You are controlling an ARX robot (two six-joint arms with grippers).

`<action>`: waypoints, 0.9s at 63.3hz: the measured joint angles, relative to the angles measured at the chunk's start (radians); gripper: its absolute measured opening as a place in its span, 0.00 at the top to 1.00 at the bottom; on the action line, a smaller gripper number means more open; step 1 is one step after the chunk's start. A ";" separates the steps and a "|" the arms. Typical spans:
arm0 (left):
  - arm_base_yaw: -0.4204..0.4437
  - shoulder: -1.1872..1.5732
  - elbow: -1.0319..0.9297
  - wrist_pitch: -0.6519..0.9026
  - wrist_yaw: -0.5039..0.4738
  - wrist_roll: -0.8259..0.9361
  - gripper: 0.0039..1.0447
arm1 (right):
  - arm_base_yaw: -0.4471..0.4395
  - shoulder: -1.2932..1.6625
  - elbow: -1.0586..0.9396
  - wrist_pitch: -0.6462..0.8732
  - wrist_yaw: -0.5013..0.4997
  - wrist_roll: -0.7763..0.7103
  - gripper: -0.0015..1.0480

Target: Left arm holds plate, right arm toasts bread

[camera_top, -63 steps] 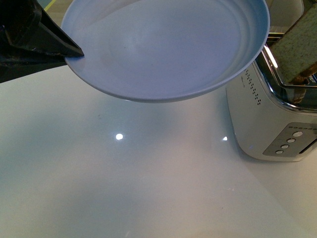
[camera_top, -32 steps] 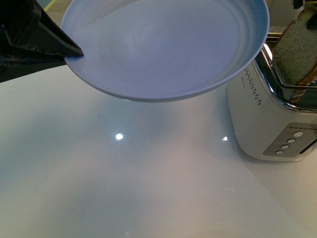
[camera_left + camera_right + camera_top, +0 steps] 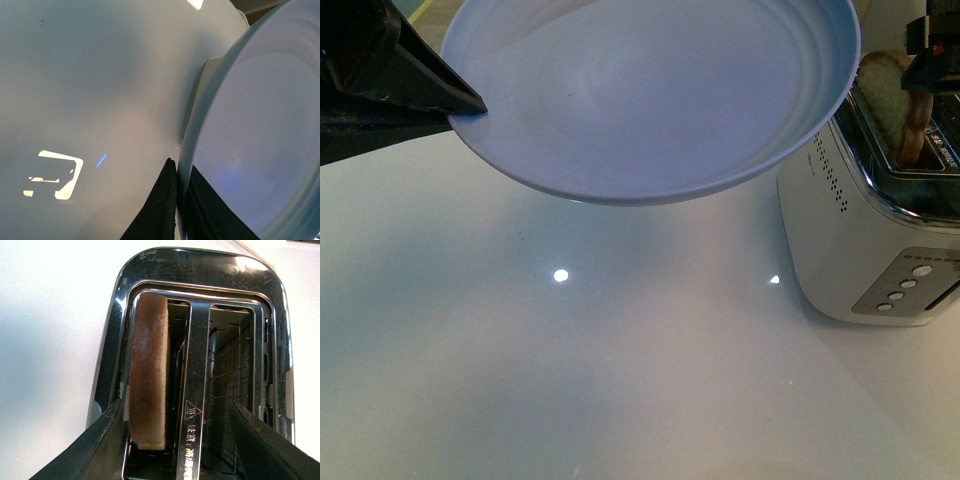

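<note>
Front view, plate: I see the plate (image 3: 650,100) held up off the white, glossy tabletop (image 3: 570,390), its hollow side facing my camera and its shadow falling on the surface below.
Front view, left gripper: the left gripper (image 3: 472,105) reaches in from the left edge. Its black wedge tip is clenched on the plate's rim.
Front view, toaster: a silver toaster (image 3: 840,240) stands on the tabletop at the right. The plate's rim covers part of it, and a row of round buttons shows on its near end.
Front view, bread: the bread (image 3: 888,100) stands upright in the toaster, with its rounded top sticking out above the slot.
Left wrist view, grip: two black fingers (image 3: 162,210) sit one on each face of the plate's rim and pinch it between them. Beyond them I get shiny tabletop with bright lamp reflections.
Right wrist view, bread: looking straight down, I see the slice edge-on, brown crust upward, in one of the toaster's two slots. The other slot shows its wire guides.
Right wrist view, right gripper: the right gripper (image 3: 176,410) hangs over the toaster top, released. Its fingers (image 3: 90,450) are spread wide, one on each side of the slots, and neither touches the bread.
</note>
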State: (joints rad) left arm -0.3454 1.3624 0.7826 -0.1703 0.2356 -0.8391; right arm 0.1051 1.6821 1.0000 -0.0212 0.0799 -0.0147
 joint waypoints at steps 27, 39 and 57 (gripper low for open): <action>0.008 0.001 0.000 0.000 0.003 0.002 0.98 | -0.026 -0.426 -0.275 0.217 -0.005 -0.002 0.08; 0.021 0.001 -0.002 0.000 0.005 0.005 0.98 | -0.053 -0.633 -0.373 0.214 -0.014 0.021 0.08; 0.027 0.001 -0.003 -0.002 0.009 0.013 0.98 | -0.094 -0.670 -0.507 0.491 -0.076 0.021 0.26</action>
State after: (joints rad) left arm -0.3183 1.3632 0.7792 -0.1722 0.2443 -0.8261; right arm 0.0109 1.0122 0.4931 0.4702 0.0040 0.0067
